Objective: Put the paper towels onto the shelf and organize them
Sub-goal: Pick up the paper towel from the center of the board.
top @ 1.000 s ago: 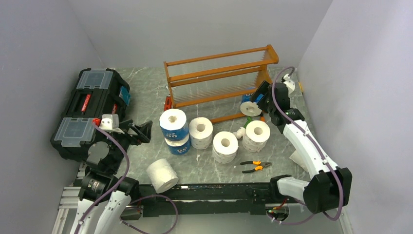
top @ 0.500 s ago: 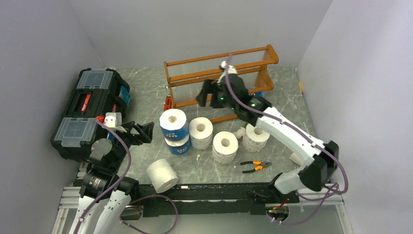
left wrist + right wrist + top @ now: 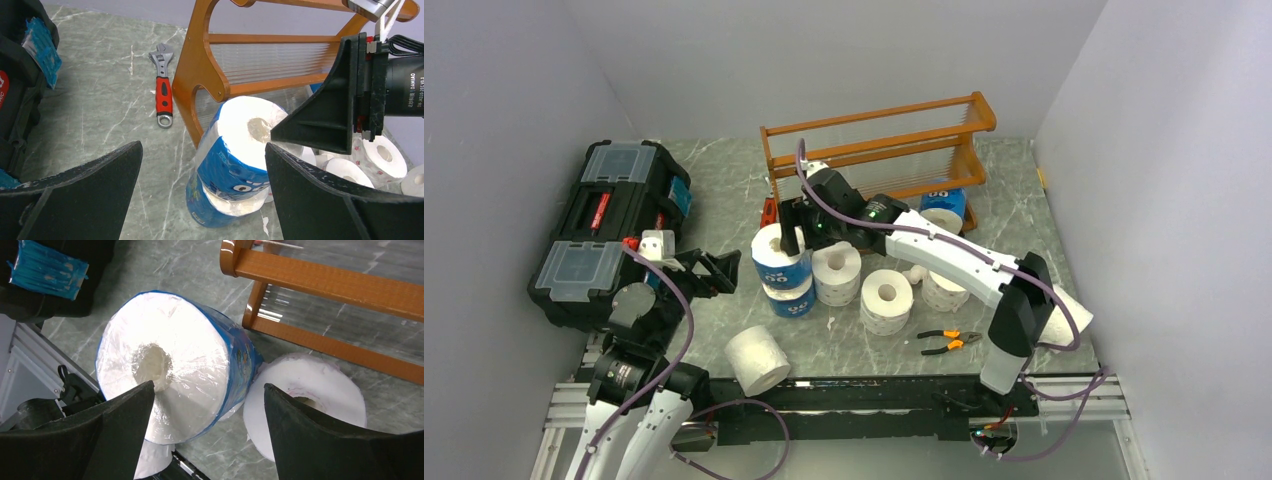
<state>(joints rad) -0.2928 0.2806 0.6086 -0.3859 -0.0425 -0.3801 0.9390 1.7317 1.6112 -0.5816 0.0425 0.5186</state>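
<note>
the orange-brown shelf (image 3: 981,112) is set at the far edge of the table (image 3: 724,190); two blue-wrapped rolls (image 3: 781,265) are stacked mid-table, white rolls (image 3: 887,295) stood beside them, a tipped roll (image 3: 757,360) by the near edge.

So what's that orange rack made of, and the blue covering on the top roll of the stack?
The shelf looks like wood with a glossy orange-brown varnish: light glints along its rails. Its thin pale slats could be plastic; hard to tell. The blue wrapper looks like thin plastic film, shiny and crinkled over the paper.
</note>
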